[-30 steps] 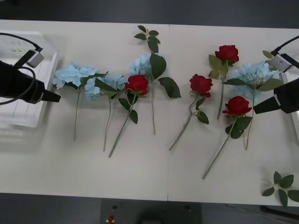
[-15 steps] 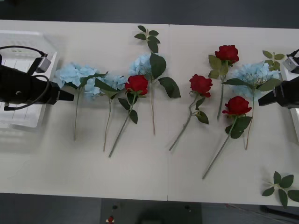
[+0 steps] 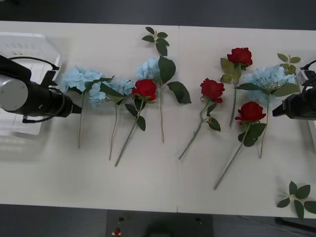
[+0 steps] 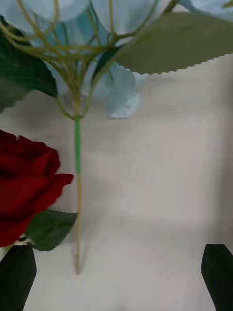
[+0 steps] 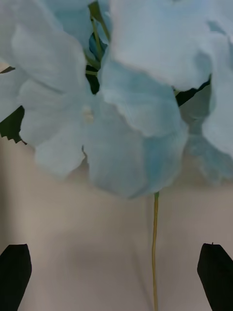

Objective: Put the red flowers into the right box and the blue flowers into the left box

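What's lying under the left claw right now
Under the open left claw: bare white table and a blue flower's thin stem. The bloom hides the tabletop and leaves behind it.

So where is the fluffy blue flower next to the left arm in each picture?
Front view: blue flower lies on the table's left side, just ahead of the left gripper.
Left wrist view: same flower up close above the open fingertips.
Right wrist view: a different blue flower.
Shared landmark: its thin stem.
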Motion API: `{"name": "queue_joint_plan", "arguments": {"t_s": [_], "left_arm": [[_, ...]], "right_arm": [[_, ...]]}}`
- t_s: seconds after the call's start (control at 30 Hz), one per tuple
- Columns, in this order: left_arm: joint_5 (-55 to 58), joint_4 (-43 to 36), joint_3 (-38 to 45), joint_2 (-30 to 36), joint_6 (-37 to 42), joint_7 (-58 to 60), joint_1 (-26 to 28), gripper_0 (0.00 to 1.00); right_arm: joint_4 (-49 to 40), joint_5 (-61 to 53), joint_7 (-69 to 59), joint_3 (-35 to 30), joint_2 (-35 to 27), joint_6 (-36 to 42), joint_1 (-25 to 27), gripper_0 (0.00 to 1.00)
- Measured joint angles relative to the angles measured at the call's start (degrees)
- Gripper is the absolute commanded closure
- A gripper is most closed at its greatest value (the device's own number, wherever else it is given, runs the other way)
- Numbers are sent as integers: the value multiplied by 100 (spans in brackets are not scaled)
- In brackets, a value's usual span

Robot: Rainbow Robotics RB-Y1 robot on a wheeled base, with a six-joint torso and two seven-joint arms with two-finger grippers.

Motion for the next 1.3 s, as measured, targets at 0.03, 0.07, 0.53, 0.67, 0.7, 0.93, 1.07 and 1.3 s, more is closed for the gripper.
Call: {"name": "queue_joint_plan", "arguments": {"t_s": [0.03, 0.07, 0.53, 0.67, 0.7, 0.93, 1.07, 1.3], "left_arm": [[-83, 0, 3, -60, 0, 66, -18, 0], [-155, 0, 13, -121, 0, 141, -27, 0], [-1100, 21, -195, -614, 0, 869, -279, 0], [-1366, 80, -304, -614, -27, 871, -290, 0], [-1429, 128, -336, -614, -92, 873, -290, 0], [-1452, 445, -634, -614, -344, 903, -290, 0], [-1452, 445, -744, -614, -345, 956, -290, 0], [-1452, 445, -768, -614, -350, 1101, -290, 100]], "right_arm": [[24, 121, 0, 60, 5, 0, 0, 0], [64, 224, 0, 101, 25, 0, 0, 0], [517, 854, 0, 74, 662, -188, 0, 0], [517, 993, 0, 74, 789, -188, 0, 0], [517, 1024, 0, 74, 818, -188, 0, 0], [518, 1315, 0, 74, 1069, -188, 0, 0], [532, 1511, -5, 74, 1264, -188, 0, 0], [709, 1665, -148, 74, 1531, -203, -2, 0]]}}
